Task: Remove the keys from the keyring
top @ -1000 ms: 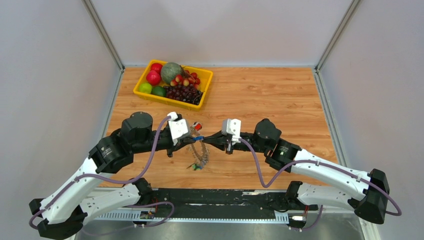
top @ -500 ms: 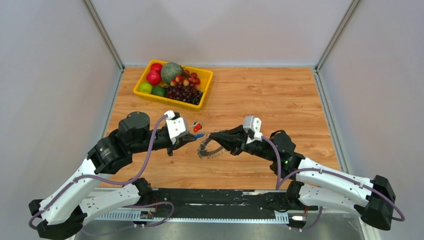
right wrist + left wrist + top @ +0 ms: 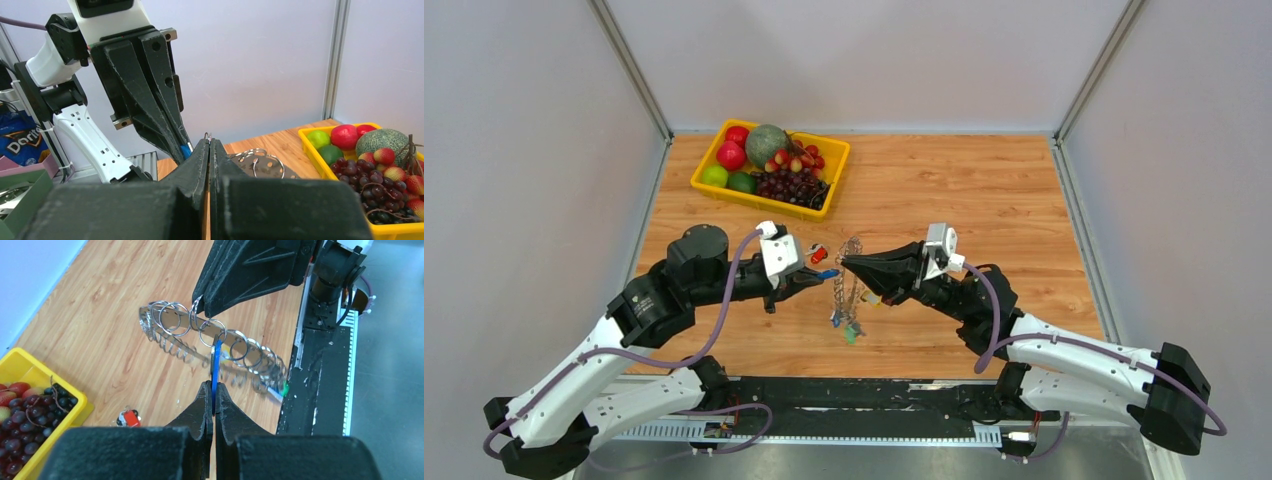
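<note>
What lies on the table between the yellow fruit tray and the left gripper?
One small red-headed key lies loose on the table there, apart from the tray, below the left gripper. The top view shows it, and so does the left wrist view.

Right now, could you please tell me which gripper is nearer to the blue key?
Left. The left gripper is shut on the blue key; the right gripper pinches the keyring beyond it, not touching the key.
</note>
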Robot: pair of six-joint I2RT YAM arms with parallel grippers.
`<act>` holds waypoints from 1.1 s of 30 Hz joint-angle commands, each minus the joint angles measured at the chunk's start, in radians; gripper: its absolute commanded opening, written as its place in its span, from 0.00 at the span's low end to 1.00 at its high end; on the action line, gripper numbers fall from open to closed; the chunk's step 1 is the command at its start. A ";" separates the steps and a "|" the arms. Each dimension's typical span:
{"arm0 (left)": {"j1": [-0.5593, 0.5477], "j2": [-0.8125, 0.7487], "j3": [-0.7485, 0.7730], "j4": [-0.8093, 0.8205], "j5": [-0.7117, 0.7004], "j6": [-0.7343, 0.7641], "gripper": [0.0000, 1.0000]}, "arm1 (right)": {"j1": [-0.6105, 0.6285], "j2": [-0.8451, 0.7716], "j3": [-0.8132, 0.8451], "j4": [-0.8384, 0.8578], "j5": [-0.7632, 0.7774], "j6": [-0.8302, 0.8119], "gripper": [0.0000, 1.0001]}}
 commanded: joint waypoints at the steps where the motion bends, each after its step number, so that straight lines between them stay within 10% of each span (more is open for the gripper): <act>1: -0.003 -0.001 0.000 -0.002 -0.030 0.011 0.00 | 0.000 -0.010 0.053 0.090 0.006 0.047 0.00; 17: -0.003 0.004 0.049 -0.048 -0.231 0.071 0.00 | -0.001 -0.043 0.084 -0.082 -0.066 0.152 0.00; 33: -0.004 -0.011 0.062 -0.026 -0.108 0.116 0.00 | -0.001 0.121 0.267 -0.481 -0.200 0.003 0.00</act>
